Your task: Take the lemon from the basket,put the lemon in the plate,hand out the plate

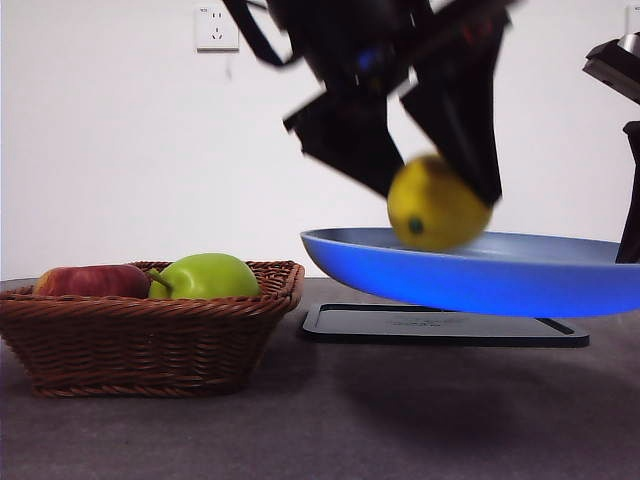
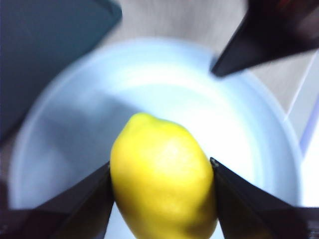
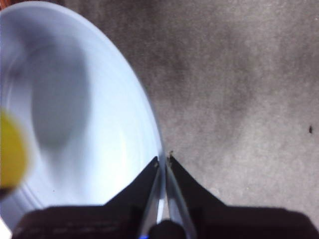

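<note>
My left gripper (image 1: 437,188) comes down from above and is shut on the yellow lemon (image 1: 437,205). It holds the lemon just over the middle of the light blue plate (image 1: 480,278). In the left wrist view the lemon (image 2: 162,181) sits between the two jaws of that gripper (image 2: 162,169), with the plate (image 2: 164,84) beneath. My right gripper (image 3: 163,160) is shut on the plate's rim (image 3: 149,149) and holds the plate in the air, slightly tilted. The lemon shows blurred in the right wrist view (image 3: 10,149). The wicker basket (image 1: 150,335) stands at the left.
A red apple (image 1: 90,281) and a green stemmed fruit (image 1: 205,277) lie in the basket. A flat black tray (image 1: 440,328) lies on the grey table under the raised plate. The right arm (image 1: 630,190) stands at the right edge.
</note>
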